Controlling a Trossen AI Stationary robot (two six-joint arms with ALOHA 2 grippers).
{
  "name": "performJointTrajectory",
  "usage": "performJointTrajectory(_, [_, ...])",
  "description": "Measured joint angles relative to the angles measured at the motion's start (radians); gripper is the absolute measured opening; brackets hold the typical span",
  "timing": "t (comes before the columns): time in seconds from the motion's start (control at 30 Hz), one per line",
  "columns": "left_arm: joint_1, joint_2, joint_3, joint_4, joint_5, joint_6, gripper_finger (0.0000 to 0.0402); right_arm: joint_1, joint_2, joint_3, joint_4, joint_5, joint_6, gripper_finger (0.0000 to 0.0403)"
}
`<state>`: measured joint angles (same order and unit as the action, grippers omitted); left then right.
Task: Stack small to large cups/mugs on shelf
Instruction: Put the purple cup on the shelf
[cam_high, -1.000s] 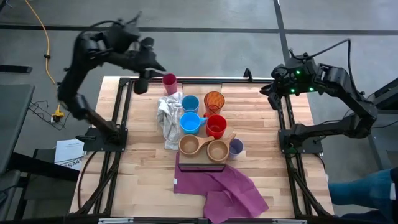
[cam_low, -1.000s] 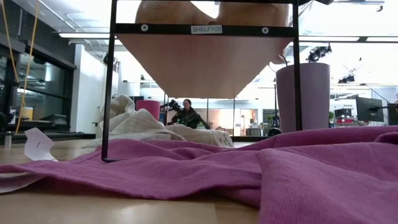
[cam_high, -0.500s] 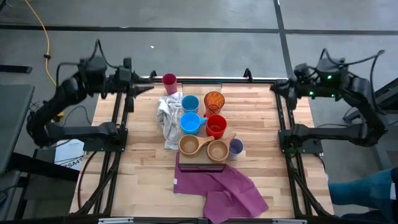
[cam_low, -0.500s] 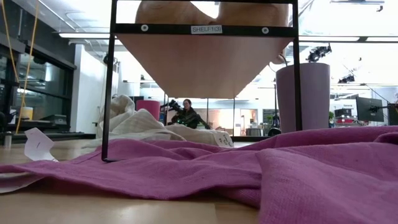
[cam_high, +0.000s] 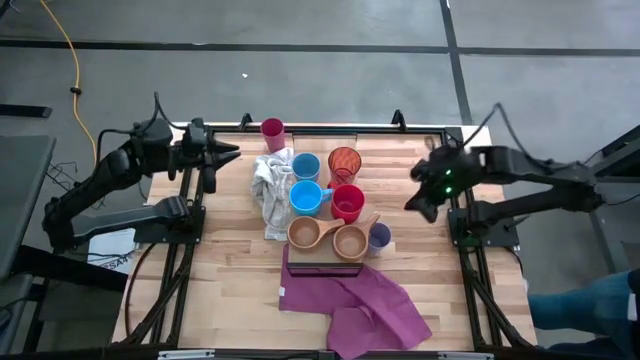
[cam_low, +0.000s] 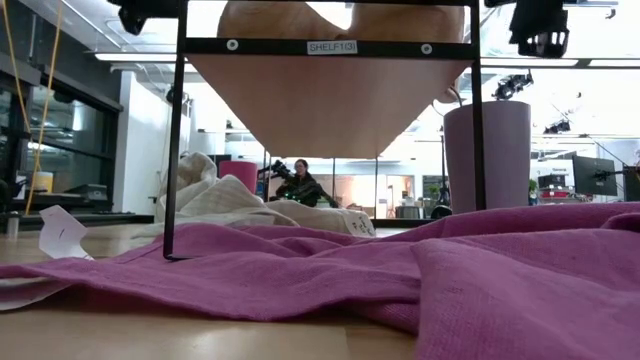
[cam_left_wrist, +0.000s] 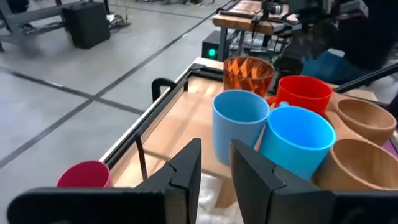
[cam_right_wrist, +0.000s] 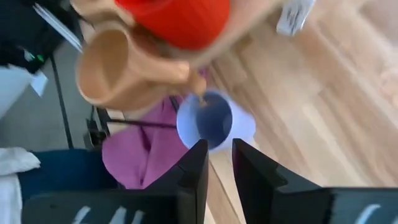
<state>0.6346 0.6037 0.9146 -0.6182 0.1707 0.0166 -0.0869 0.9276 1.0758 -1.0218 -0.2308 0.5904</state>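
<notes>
The left gripper (cam_high: 222, 154) hangs over the desk's far left corner, empty, its fingers (cam_left_wrist: 186, 171) a narrow gap apart. Just beside it, at the far edge, stands the magenta tumbler (cam_high: 272, 131) next to a crumpled white cloth (cam_high: 270, 185).

The right gripper (cam_high: 418, 190) hangs inside the desk's right edge, also empty, fingers (cam_right_wrist: 194, 168) narrowly parted and aimed toward the lavender tumbler (cam_right_wrist: 214, 122).

The shelf (cam_high: 323, 260) stands mid-desk, toward the near edge, partly on a purple cloth (cam_high: 365, 305). Most of the cups crowd on the shelf: two blue mugs (cam_high: 305, 183), an orange see-through tumbler (cam_high: 343, 162), a red mug (cam_high: 347, 203), and two wooden cups (cam_high: 328, 238) side by side. The lavender tumbler sits just right of the wooden cups. A person (cam_low: 301, 186) sits far back in the room.
</notes>
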Motion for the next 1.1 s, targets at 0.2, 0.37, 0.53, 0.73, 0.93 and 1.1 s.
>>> performJointTrajectory(0.2, [0.000,0.000,0.000,-0.051,-0.042,0.000,0.0074,0.132,0.079,-0.011,0.000,0.064,0.082,0.0039])
performJointTrajectory(0.37, [0.000,0.000,0.000,-0.066,-0.060,-0.001,0.0074,0.229,0.117,-0.011,0.005,0.112,0.121,0.0031])
performJointTrajectory(0.53, [0.000,0.000,0.000,-0.073,-0.060,-0.001,0.0074,0.308,0.142,-0.011,0.046,0.129,0.092,0.0050])
performJointTrajectory(0.73, [0.000,0.000,0.000,-0.120,-0.061,0.001,0.0074,0.380,0.185,-0.011,0.085,0.130,-0.011,0.0075])
performJointTrajectory(0.93, [0.000,-0.002,0.000,-0.168,-0.089,0.003,0.0074,0.403,0.261,-0.011,0.104,0.121,-0.122,0.0078])
performJointTrajectory(1.1, [0.000,-0.029,0.000,-0.203,-0.088,0.004,0.0074,0.394,0.330,0.018,0.112,0.152,-0.196,0.0079])
